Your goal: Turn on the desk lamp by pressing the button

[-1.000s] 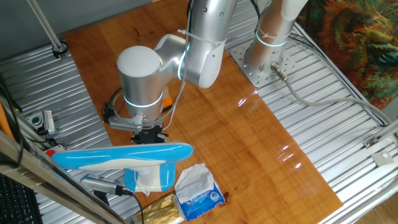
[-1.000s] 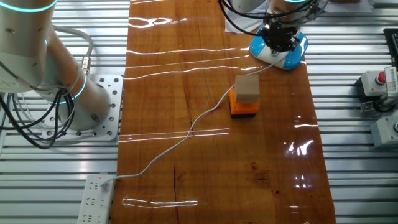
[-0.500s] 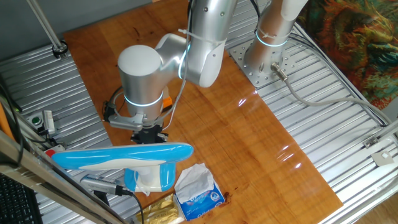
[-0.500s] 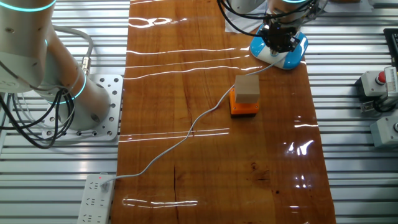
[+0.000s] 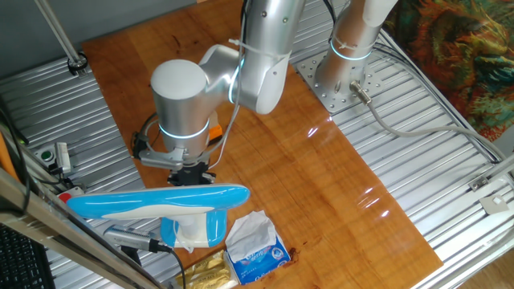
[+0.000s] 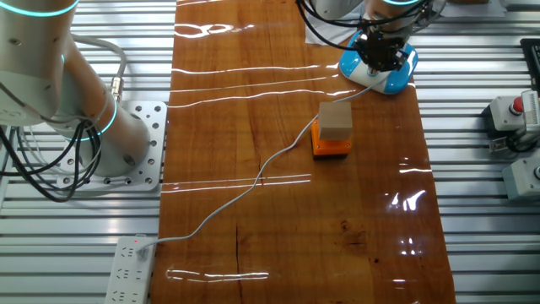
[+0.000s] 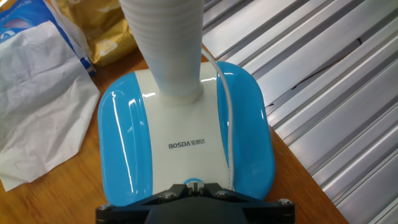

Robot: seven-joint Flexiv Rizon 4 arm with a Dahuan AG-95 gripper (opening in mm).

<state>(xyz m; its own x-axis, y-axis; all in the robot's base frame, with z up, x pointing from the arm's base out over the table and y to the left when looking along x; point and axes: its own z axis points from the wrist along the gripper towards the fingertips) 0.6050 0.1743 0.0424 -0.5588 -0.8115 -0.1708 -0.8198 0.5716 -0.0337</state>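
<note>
The desk lamp has a long flat light-blue and white head over a stubby blue-white body. Its glossy base shows in the other fixed view and fills the hand view, with the white neck rising from it. My gripper stands upright over the base, behind the head, and also shows in the other fixed view. In the hand view my gripper has its fingertips touching each other, right at a small blue-ringed button on the base's near edge.
A blue-and-white tissue packet with loose tissue and a golden packet lie beside the lamp. The thin white cord runs past an orange block with a tan top to a power strip.
</note>
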